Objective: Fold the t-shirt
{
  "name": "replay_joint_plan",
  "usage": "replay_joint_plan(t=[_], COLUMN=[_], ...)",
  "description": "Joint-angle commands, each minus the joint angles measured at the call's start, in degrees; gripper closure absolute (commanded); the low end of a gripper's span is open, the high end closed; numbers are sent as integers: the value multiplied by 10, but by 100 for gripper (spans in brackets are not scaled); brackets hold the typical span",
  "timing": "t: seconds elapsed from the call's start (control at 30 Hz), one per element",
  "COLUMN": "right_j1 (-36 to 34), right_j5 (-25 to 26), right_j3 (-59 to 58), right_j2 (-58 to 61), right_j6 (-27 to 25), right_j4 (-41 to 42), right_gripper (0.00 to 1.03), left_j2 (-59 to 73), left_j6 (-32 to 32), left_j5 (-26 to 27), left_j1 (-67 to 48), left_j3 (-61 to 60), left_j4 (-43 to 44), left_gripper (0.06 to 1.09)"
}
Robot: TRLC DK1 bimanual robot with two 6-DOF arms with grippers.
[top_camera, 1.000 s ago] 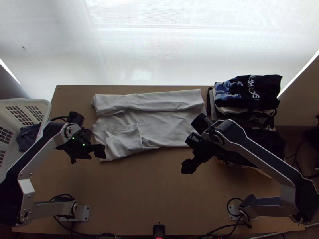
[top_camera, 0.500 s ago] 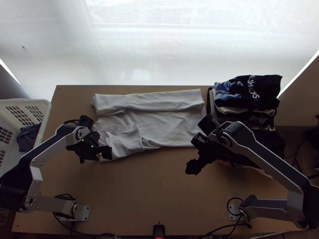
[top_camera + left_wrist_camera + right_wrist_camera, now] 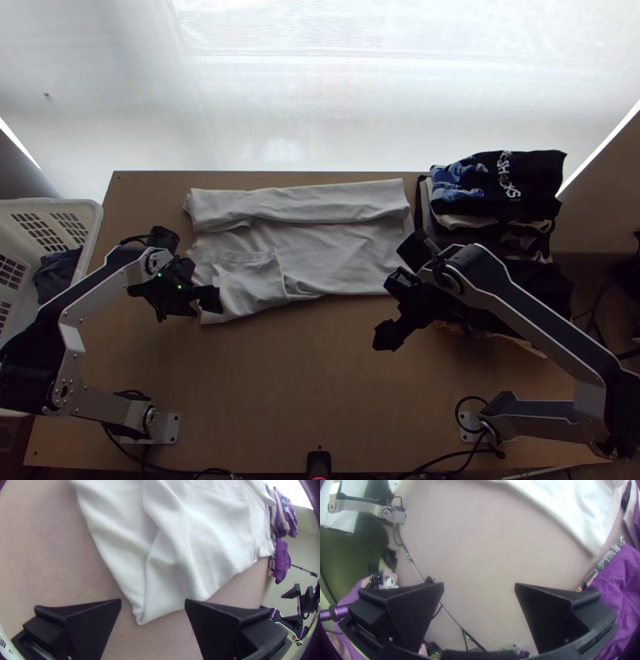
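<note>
Your left gripper (image 3: 212, 300) had moved rightward over the past second, to the t-shirt's (image 3: 336, 248) near left corner; your right gripper (image 3: 389, 336) had also edged right, staying over the table (image 3: 304, 384) just off the cloth. Both had their fingers spread. The t-shirt lay flat on the table's far half, its long axis running left to right. It looked pale and creased, its far side folded over in a long strip, a smaller flap at near left.
</note>
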Motion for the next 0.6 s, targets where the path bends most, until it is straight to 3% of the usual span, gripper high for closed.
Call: replay_joint_plan(t=[0.0, 0.07, 0.1, 0.13, 0.3, 0.43, 0.57], right_j1=[-1, -4, -10, -17, -86, -169, -187], right_j5=[0, 0, 0, 0, 3, 55, 62], right_j3=[9, 11, 12, 13, 19, 24, 25], right_j2=[11, 11, 11, 11, 32, 84, 112], right_j6=[-4, -5, -5, -9, -18, 21, 30], right_j4=[0, 0, 0, 0, 10, 68, 103], right_gripper=[5, 5, 5, 5, 5, 5, 5], left_j2=[4, 8, 8, 6, -9, -19, -27], left_j6=[-4, -21, -30, -48, -48, -38, -26], left_j5=[42, 42, 42, 42, 58, 67, 67], left_j1=[11, 12, 13, 20, 24, 26, 34], left_j3=[11, 11, 10, 9, 0, -2, 1], left_j4=[6, 13, 15, 28, 24, 15, 3], left_gripper=[36, 68, 92, 106, 105, 105, 105])
